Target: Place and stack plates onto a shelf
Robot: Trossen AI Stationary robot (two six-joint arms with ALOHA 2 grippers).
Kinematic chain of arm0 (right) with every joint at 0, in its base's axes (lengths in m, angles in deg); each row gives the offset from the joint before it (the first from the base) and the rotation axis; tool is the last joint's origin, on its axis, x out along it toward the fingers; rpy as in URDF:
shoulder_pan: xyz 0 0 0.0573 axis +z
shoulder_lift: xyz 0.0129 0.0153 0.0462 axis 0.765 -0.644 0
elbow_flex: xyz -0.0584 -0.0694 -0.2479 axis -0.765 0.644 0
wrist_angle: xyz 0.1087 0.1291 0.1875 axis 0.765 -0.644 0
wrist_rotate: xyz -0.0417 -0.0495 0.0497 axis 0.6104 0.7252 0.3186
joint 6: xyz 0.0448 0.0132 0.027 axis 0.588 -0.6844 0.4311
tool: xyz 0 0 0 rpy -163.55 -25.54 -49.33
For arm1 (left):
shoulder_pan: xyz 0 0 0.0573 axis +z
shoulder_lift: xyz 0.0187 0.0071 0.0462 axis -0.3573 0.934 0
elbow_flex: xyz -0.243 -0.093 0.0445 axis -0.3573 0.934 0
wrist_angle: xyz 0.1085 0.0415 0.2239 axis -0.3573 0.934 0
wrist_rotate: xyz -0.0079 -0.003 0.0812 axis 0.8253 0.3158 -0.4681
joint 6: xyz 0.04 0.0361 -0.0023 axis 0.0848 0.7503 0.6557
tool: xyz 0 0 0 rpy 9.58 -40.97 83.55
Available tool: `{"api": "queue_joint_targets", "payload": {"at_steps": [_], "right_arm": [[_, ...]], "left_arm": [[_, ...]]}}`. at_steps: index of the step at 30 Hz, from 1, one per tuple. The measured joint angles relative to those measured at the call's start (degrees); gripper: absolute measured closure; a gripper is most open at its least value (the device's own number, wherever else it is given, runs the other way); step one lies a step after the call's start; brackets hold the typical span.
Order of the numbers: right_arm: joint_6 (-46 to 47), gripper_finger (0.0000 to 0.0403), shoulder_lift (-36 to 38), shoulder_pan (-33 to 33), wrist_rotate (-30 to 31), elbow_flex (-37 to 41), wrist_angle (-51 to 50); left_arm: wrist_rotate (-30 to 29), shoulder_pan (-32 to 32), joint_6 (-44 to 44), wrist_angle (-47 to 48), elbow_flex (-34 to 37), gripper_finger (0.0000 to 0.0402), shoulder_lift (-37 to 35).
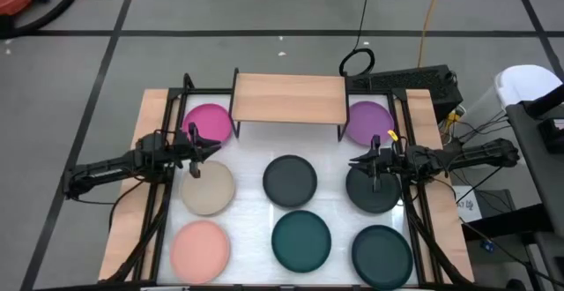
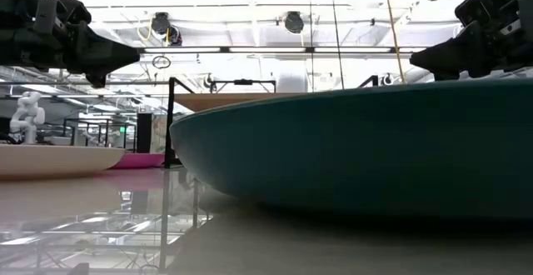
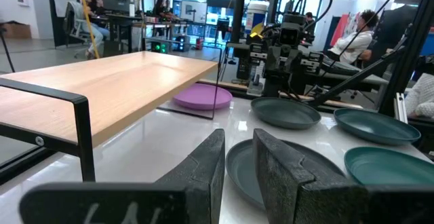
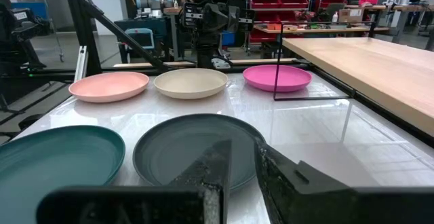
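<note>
Eight plates lie flat on the white table. Magenta plate (image 1: 208, 122) and purple plate (image 1: 368, 121) sit beside the shelf's ends. Beige plate (image 1: 208, 190), two charcoal plates (image 1: 290, 179) (image 1: 372, 192), salmon plate (image 1: 200, 247) and two teal plates (image 1: 300, 239) (image 1: 382, 252) lie nearer. The light-wood shelf (image 1: 289, 99) stands bare at the far side. My left gripper (image 1: 201, 152) hovers slightly open between the magenta and beige plates. My right gripper (image 1: 364, 162) hovers slightly open above the right charcoal plate's far rim. Both point toward the table's middle.
Black frame rails (image 1: 163, 194) (image 1: 414, 212) run along the table's left and right sides under the arms. The shelf's black legs (image 3: 81, 136) stand on the table. Cables and a white object (image 1: 529, 88) lie off the table to the right. People sit in the room beyond.
</note>
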Motion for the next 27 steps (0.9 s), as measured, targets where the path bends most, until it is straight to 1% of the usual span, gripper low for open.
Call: {"api": "queue_joint_targets", "payload": {"at_steps": [24,27], "right_arm": [[0.1,0.0355,0.0,0.0,0.0,0.0,0.0],[1.8,0.0355,0.0,0.0,0.0,0.0,2.7]], "left_arm": [[0.0,0.0,0.0,0.0,0.0,0.032,0.0],[0.0,0.0,0.0,0.0,0.0,0.032,0.0]]}}
